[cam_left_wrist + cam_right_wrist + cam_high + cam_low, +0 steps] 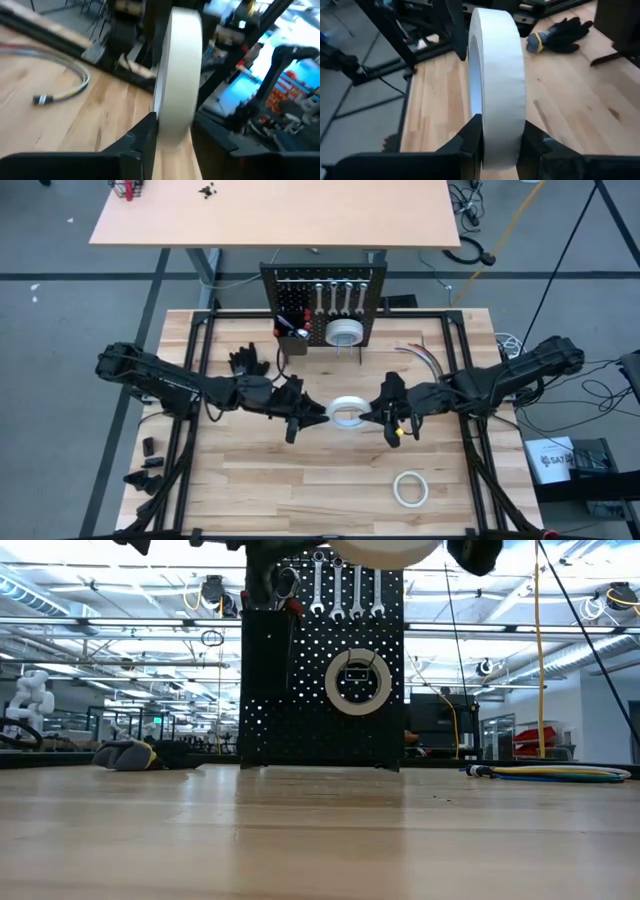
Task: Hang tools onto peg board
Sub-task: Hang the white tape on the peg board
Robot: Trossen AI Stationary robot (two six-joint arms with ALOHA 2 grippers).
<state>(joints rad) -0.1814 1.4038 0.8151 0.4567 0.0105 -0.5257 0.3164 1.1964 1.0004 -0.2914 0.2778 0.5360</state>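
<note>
step: handover of a white tape roll in mid-air over the table centre, between both arms
left gripper: at the roll's left side; one dark finger touches the roll's rim, other side hidden, so can't tell if it grips or is letting go
right gripper: at the roll's right side; fingers straddle the roll's wall, close against it on both sides, looks clamped on
roll pose: flat as seen from above, well clear of the tabletop
peg board: upright at the far edge, one tape roll already on its hook, wrenches along the top row
other: second loose roll flat on the table near the right front; black gloves left of the board
risk 1: if left lets go before right has a firm pinch, roll drops and rolls away
risk 2: if both pull while clamped, roll twists or slips out of the thinner grip
risk 3: roll's hole must meet the thin hook; a tilted carry would knock the hung roll or miss
</note>
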